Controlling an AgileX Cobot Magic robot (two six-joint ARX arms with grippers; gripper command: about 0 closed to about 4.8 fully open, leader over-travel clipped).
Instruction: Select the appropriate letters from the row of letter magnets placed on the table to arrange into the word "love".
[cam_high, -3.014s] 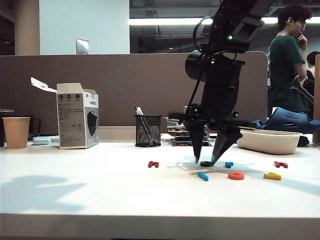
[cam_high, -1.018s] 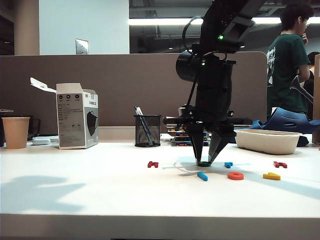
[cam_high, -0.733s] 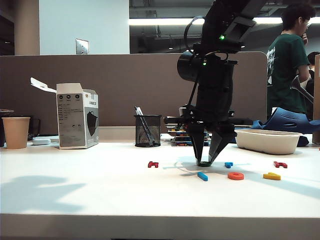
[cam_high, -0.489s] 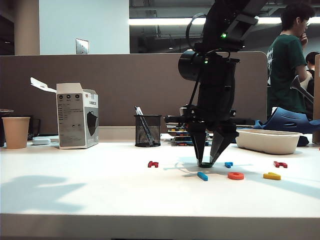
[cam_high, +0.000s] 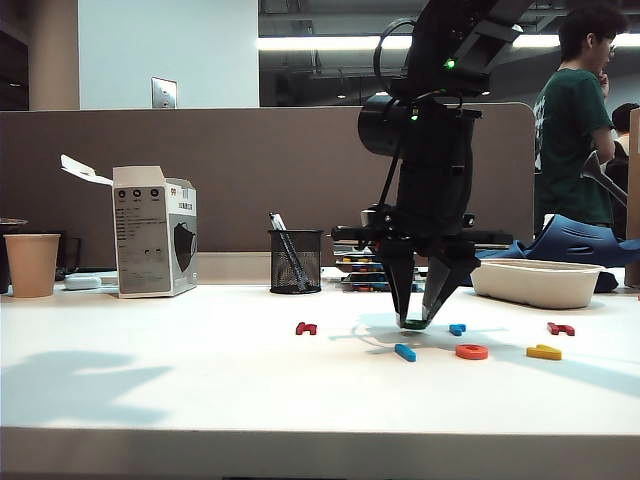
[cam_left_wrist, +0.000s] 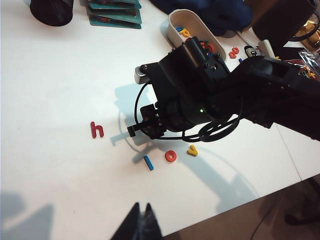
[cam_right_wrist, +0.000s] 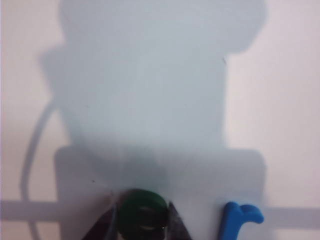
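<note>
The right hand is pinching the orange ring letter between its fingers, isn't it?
Not quite: the right hand is pinching the dark green letter, as the right wrist view shows. The orange ring letter lies untouched on the table.

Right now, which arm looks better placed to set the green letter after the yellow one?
The right: the right gripper is shut on the green letter, near a blue letter. The left gripper hangs shut and empty, away from the letters.
</note>
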